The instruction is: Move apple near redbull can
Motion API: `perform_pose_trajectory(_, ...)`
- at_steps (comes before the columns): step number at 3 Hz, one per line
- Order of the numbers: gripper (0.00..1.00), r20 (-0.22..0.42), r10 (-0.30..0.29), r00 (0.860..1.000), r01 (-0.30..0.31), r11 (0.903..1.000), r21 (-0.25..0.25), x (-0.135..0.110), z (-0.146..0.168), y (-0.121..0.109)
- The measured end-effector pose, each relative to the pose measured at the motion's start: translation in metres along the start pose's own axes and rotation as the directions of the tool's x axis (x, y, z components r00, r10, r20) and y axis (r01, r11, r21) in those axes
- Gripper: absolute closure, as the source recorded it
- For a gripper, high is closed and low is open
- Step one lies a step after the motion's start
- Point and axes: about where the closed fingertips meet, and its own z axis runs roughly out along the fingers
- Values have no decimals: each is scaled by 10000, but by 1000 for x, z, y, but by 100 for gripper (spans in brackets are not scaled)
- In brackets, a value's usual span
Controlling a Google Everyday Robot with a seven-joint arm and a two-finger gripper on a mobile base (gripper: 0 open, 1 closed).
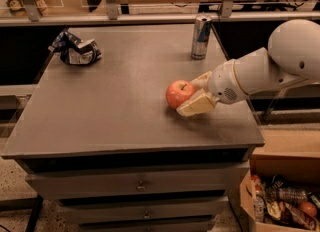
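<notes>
The red-orange apple sits on the grey table right of centre. The slim silver and blue redbull can stands upright near the table's far right edge, well behind the apple. My gripper reaches in from the right on a white arm. Its cream fingers are spread on either side of the apple's right flank, one in front and one behind, close to it or touching it. The apple rests on the table.
A crumpled blue-and-white snack bag lies at the far left of the table. A cardboard box of wrappers and bottles stands on the floor at lower right. Drawers run below the table front. A shelf rail runs behind.
</notes>
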Motion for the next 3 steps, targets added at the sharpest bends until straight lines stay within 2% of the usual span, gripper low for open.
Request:
perform_pose_trajectory(1, 88, -3, -20, 10000, 20, 10000, -26, -1, 1, 1)
perform_pose_trajectory(2, 100, 389, 93, 9992, -96, 9999, 87, -4, 0, -15)
perform_pose_trajectory(3, 100, 755, 103, 9971, -132, 9992, 384, -15, -8, -44)
